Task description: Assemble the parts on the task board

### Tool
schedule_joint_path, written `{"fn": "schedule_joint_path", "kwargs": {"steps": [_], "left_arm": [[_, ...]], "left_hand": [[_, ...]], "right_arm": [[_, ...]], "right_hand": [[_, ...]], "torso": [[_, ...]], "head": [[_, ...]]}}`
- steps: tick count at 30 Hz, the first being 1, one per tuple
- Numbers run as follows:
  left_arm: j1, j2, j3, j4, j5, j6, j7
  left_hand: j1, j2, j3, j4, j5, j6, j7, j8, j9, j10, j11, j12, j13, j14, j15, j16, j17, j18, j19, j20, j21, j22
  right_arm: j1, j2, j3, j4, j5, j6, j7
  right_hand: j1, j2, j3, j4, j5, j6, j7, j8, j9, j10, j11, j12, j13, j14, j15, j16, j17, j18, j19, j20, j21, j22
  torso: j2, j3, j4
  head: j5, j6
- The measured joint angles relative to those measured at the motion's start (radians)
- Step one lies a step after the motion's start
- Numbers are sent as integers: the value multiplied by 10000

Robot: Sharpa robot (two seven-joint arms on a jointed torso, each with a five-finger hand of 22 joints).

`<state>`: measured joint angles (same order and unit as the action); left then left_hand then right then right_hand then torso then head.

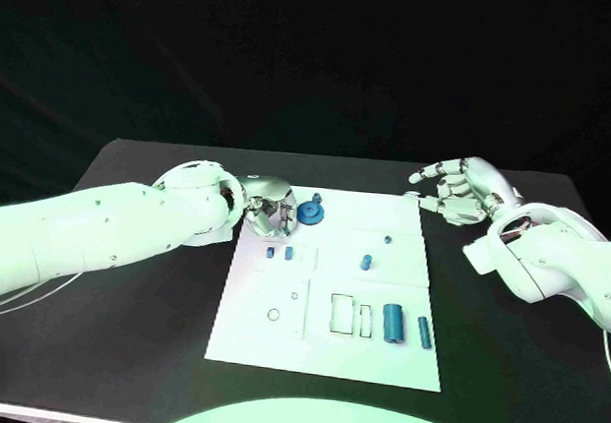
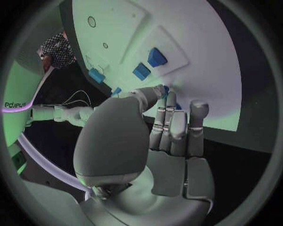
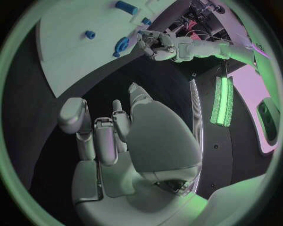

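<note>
Left hand: the left hand [image 1: 269, 212] sits at the board's far-left corner, at about 10 o'clock from the board's centre; its fingers are curled in toward the round blue part [image 1: 310, 212], and the thumb and fingertips [image 2: 167, 96] meet at a blue piece in the left wrist view. Whether it truly pinches that piece or only touches it, I cannot tell.
Right hand: the right hand [image 1: 457, 189] hangs above the black table beside the board's far-right corner, at about 2 o'clock; it grasps nothing, fingers loosely bent and apart, clear of the board.
Task board: the white task board [image 1: 326, 356] lies flat mid-table, long side running away from the robot.
Parts: two small blue pegs [image 1: 279, 253] stand at about 9 o'clock of the centre; a short blue piece [image 1: 368, 263] sits just past centre, a tiny dark one [image 1: 387, 240] beyond it; a thick blue cylinder [image 1: 393, 322] and a thin blue pin [image 1: 424, 331] lie side by side at 5 o'clock, near a rectangular outline [image 1: 343, 313].
Writing: none readable on the board.
Surface: matte black table [image 1: 128, 296]; dark backdrop behind.
</note>
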<state>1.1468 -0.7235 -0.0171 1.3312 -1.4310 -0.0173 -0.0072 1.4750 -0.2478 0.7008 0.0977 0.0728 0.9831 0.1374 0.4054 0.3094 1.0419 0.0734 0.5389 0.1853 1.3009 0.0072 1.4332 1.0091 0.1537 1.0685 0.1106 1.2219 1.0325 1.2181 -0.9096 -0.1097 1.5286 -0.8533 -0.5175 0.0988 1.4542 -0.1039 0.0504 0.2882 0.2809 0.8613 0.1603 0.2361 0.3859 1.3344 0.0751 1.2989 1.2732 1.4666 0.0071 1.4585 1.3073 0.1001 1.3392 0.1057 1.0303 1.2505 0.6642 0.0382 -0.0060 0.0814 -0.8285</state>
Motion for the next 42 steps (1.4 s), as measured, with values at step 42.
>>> {"fn": "schedule_joint_path", "kwargs": {"steps": [42], "left_arm": [[-76,62,-26,-123,66,-67,116]], "left_hand": [[-208,8,-138,-24,-8,-46,1,-303,51,115,-34,-134,118,71,1,60,118,0,37,37,0,-44]], "right_arm": [[-2,-2,0,-12,-2,0,2]], "right_hand": [[0,0,-1,1,0,0,0,-1,-8,0,0,0,-3,0,0,0,5,0,0,0,0,0]], "torso": [[0,5,-4]], "head": [[-16,-28]]}}
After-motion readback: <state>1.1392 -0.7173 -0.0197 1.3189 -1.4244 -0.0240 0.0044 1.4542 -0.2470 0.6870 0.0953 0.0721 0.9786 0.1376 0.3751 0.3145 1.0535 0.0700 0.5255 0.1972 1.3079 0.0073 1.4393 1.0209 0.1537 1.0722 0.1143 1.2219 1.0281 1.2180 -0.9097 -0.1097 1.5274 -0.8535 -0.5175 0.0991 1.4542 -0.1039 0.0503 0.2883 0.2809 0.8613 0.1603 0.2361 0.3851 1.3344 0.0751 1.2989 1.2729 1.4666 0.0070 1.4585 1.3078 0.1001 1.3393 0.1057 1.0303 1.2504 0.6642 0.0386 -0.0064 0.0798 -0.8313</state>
